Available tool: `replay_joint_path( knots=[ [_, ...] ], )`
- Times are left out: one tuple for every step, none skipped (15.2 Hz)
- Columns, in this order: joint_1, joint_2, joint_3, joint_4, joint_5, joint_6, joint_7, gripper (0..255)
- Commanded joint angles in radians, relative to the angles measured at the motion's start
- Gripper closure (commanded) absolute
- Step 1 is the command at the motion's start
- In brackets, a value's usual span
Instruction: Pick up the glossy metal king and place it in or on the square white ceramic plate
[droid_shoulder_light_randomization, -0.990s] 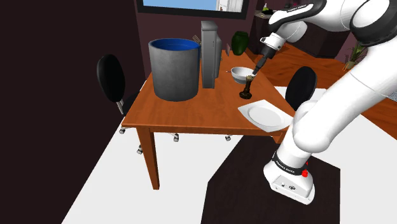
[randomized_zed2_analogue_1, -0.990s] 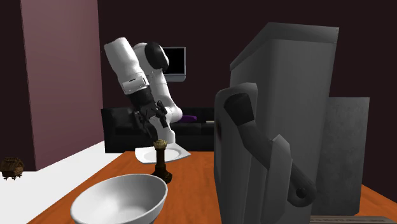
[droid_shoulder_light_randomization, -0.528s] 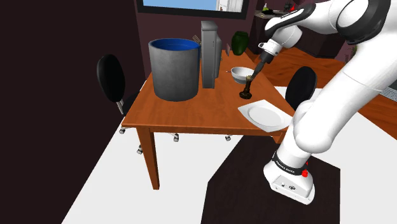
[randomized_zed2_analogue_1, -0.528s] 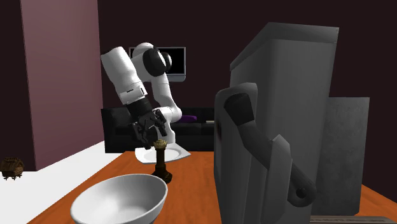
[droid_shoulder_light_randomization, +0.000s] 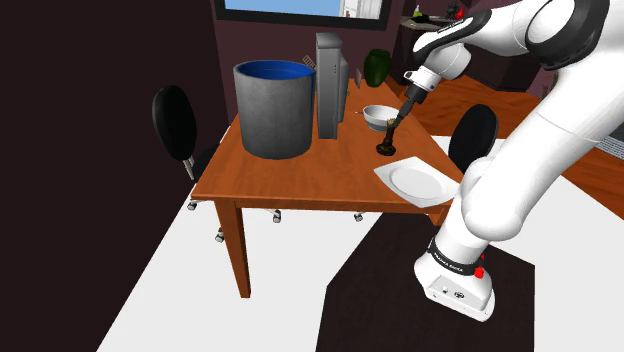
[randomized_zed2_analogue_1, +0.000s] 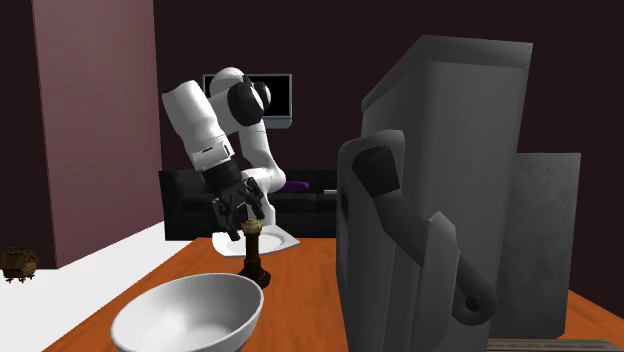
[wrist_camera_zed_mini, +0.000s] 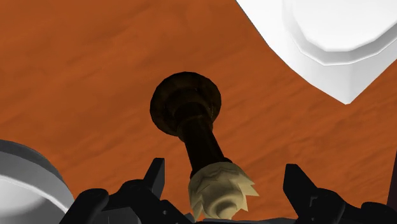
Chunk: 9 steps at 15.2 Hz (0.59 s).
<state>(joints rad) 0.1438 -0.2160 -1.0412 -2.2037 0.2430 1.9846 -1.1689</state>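
The king (droid_shoulder_light_randomization: 386, 141) is a dark, glossy chess piece with a pale gold crown, standing upright on the wooden table (droid_shoulder_light_randomization: 300, 175). Just beside it, toward the table's near corner, lies the square white plate (droid_shoulder_light_randomization: 415, 182). My gripper (droid_shoulder_light_randomization: 394, 121) comes down slanted onto the crown. In the wrist view the king (wrist_camera_zed_mini: 198, 137) rises between the two black fingers (wrist_camera_zed_mini: 156, 177); my gripper (wrist_camera_zed_mini: 226, 183) is open, with gaps on both sides of the crown. The plate (wrist_camera_zed_mini: 331, 38) lies close beyond it. In the second exterior view my gripper (randomized_zed2_analogue_1: 247, 220) hovers at the king's (randomized_zed2_analogue_1: 254, 255) top, with the plate (randomized_zed2_analogue_1: 282, 243) behind.
A white bowl (droid_shoulder_light_randomization: 378, 116) sits right beside the king and fills the foreground as the bowl (randomized_zed2_analogue_1: 190, 315). A tall grey box (droid_shoulder_light_randomization: 330, 85) and a large grey bin (droid_shoulder_light_randomization: 274, 108) with a blue inside stand further along the table. Black chairs (droid_shoulder_light_randomization: 175, 120) flank it.
The arm's upper links have swung and the gripper has come down a little, from above the king to around its crown. The king, plate and bowl have not moved.
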Motion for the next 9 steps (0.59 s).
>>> replay_joint_path(
  knots=[
    [0.000,0.000,0.000,0.000,0.000,0.000,0.000,0],
    [0.000,0.000,0.000,0.000,0.000,0.000,0.000,255],
    [0.000,0.000,0.000,0.000,0.000,0.000,0.000,255],
    [0.000,0.000,0.000,0.000,0.000,0.000,0.000,255],
    [0.000,0.000,0.000,0.000,0.000,0.000,0.000,255],
    [0.001,0.002,-0.001,0.001,0.002,0.000,-0.001,255],
    [0.001,0.003,-0.002,0.001,0.002,0.000,-0.002,255],
    [0.001,0.002,-0.002,0.001,0.002,0.000,-0.002,255],
    [0.001,0.003,-0.002,0.001,0.003,0.000,-0.003,255]
  ],
)
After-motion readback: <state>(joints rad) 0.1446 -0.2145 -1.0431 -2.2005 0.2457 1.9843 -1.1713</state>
